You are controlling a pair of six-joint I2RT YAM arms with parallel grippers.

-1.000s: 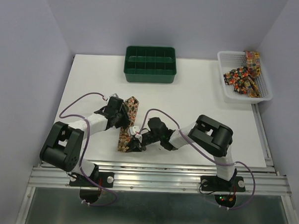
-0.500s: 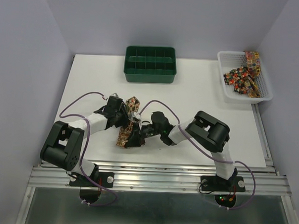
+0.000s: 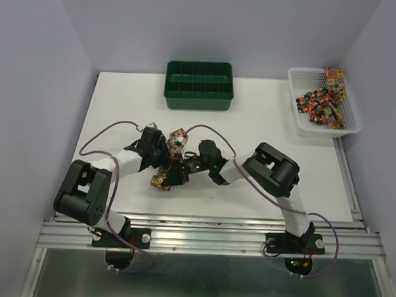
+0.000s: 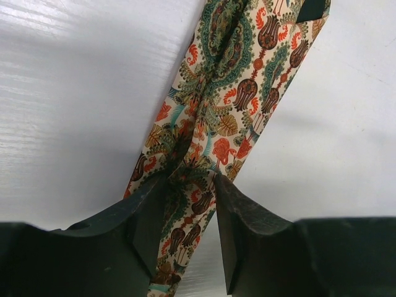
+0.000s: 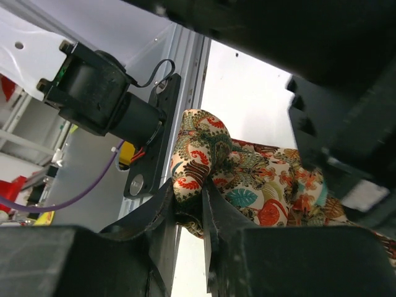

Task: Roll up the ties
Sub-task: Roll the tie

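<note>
In front of the green tray, on the desk, the left hand was held half closed, the tie lying loose under its fingers. Just rightward, a fold of that tie was pinched by the nearly closed right hand. Right of the tray, more ties were heaped in the white basket.

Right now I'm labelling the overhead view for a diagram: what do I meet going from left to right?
In order: left arm's elbow → tie → right arm's elbow → white basket. The green tray overlaps the tie sideways, so I left it out.
</note>
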